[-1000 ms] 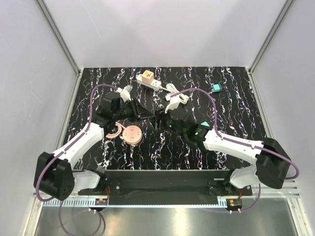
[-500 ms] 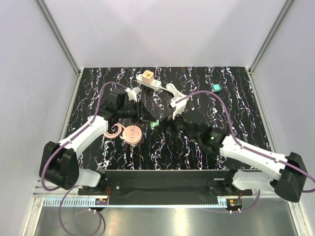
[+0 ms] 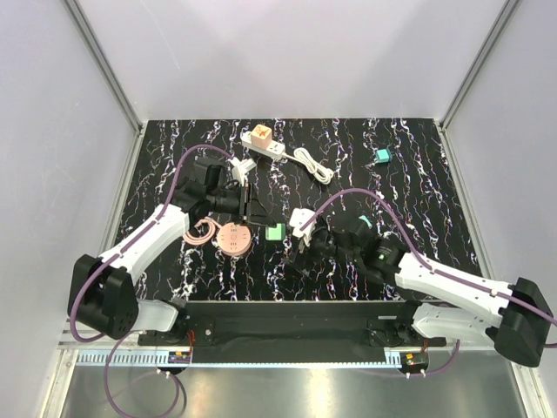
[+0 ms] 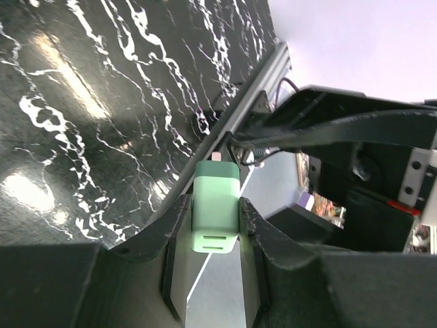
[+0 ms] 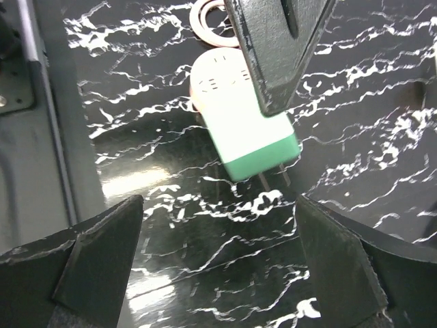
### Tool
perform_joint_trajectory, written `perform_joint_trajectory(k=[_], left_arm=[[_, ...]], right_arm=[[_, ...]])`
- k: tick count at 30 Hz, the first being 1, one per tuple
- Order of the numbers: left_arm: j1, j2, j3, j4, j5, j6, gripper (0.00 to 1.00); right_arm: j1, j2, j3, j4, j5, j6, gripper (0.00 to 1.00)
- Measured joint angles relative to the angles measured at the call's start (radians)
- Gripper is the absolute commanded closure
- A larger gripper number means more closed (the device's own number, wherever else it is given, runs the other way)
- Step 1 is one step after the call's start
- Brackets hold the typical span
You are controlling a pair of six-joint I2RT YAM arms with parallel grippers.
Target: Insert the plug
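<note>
Though gripped tight between the two black fingers of the left gripper [image 4: 214, 205], hard to see whole. The green end and pale body of the plug [image 4: 216, 212] in the left wrist view, between the fingertips. From above, just a small green patch near the middle of the frame, over the black marble table [image 3: 418, 200]; touching it or not, cannot tell. Best seen from the right wrist: white and green body, two metal pins pointing down the frame, top cut off by a black finger. Right gripper [image 5: 217, 205] let go, fingers spread wide at the bottom corners, holding nothing. Compared with a second ago: right gripper opened up and pulled back toward the lower right, away from the white cord [image 3: 315, 164] by the power strip [image 3: 263, 139]. Plug now lower in the frame.
</note>
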Motion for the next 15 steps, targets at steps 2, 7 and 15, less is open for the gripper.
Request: perform_joint_trajectory(k=[2, 7, 15], left_arm=[[-0.001, -0.002, 0.0, -0.005, 0.011, 0.008, 1.0], [-0.001, -0.002, -0.002, -0.018, 0.03, 0.028, 1.0], [-0.001, -0.002, -0.003, -0.023, 0.039, 0.05, 0.99]], right_arm=[[0.0, 0.024, 0.003, 0.016, 0.003, -0.039, 0.03], [0.0, 0.075, 0.008, 0.061, 0.014, -0.108, 0.05], [0.003, 0.177, 0.05, 0.129, 0.027, -0.181, 0.23]])
